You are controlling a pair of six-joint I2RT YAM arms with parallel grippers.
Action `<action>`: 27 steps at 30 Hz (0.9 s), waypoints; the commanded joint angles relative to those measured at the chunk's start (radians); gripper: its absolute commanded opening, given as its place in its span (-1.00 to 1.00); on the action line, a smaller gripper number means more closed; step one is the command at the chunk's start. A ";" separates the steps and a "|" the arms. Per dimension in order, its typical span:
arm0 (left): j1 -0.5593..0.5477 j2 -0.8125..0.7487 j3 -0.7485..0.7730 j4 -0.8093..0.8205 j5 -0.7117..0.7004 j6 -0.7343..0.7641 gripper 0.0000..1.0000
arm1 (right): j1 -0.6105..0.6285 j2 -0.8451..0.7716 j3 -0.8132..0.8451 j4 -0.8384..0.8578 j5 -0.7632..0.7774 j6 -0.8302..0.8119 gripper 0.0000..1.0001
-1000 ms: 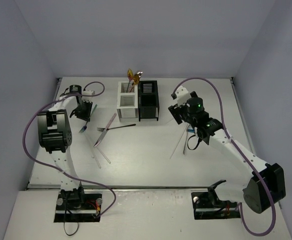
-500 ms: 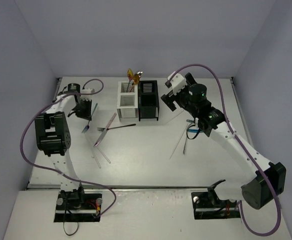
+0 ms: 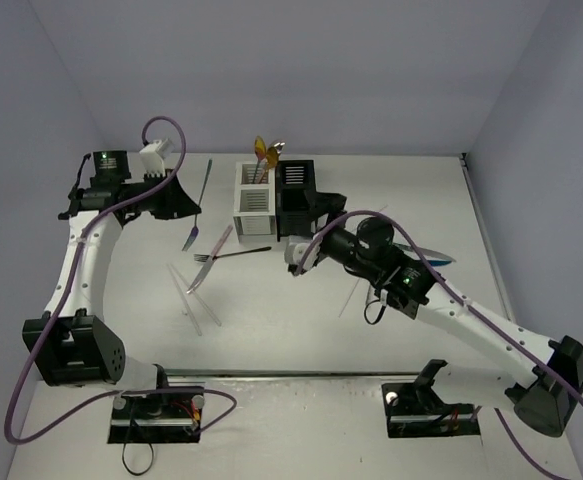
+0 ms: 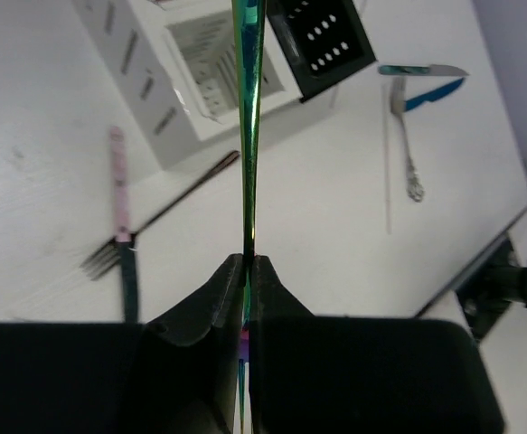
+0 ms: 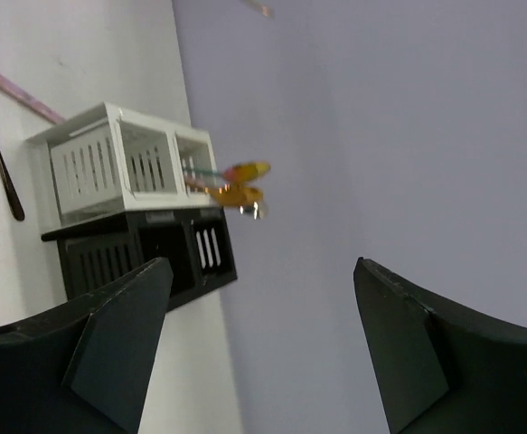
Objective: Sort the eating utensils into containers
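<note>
My left gripper (image 3: pixel 187 206) is shut on a slim iridescent green-blue utensil (image 3: pixel 199 200) and holds it above the table, left of the containers. In the left wrist view the gripper (image 4: pixel 248 260) pinches the utensil (image 4: pixel 248 136) edge on; it points at the white caddy (image 4: pixel 182 90). My right gripper (image 3: pixel 316 212) is open and empty beside the black caddy (image 3: pixel 295 190), with nothing between the jaws in its wrist view (image 5: pixel 261 271). The white caddy (image 3: pixel 254 200) holds gold utensils (image 3: pixel 265 155). A pink utensil (image 3: pixel 214 255), a dark fork (image 3: pixel 233 254) and clear sticks (image 3: pixel 193 300) lie on the table.
A teal knife (image 3: pixel 426 257) and a thin stick (image 3: pixel 351 295) lie under the right arm. The left wrist view also shows the teal knife (image 4: pixel 423 70) and a silver utensil (image 4: pixel 403 136). Purple cables loop over both arms. Walls close the table on three sides.
My left gripper has lifted the green-blue utensil off the table and risen. My right arm has swung left from over the right-hand utensils to beside the black caddy.
</note>
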 commanded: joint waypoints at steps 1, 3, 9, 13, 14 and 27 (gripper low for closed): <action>-0.016 -0.038 -0.061 -0.050 0.141 -0.114 -1.00 | 0.041 0.010 -0.037 0.191 -0.200 -0.312 0.50; -0.028 -0.044 -0.079 -0.072 0.138 -0.134 -1.00 | 0.076 0.056 -0.042 0.199 -0.266 -0.430 0.44; -0.112 -0.084 -0.101 -0.150 -0.024 -0.186 -1.00 | 0.164 0.229 -0.028 0.200 -0.364 -0.654 0.23; -0.188 -0.119 -0.144 -0.159 -0.118 -0.207 -1.00 | 0.206 0.340 0.011 0.212 -0.393 -0.720 0.18; -0.210 -0.124 -0.150 -0.161 -0.141 -0.208 -1.00 | 0.211 0.354 0.017 0.216 -0.399 -0.727 0.16; -0.276 -0.131 -0.176 -0.195 -0.256 -0.181 -1.00 | 0.236 0.483 0.073 0.236 -0.403 -0.765 0.13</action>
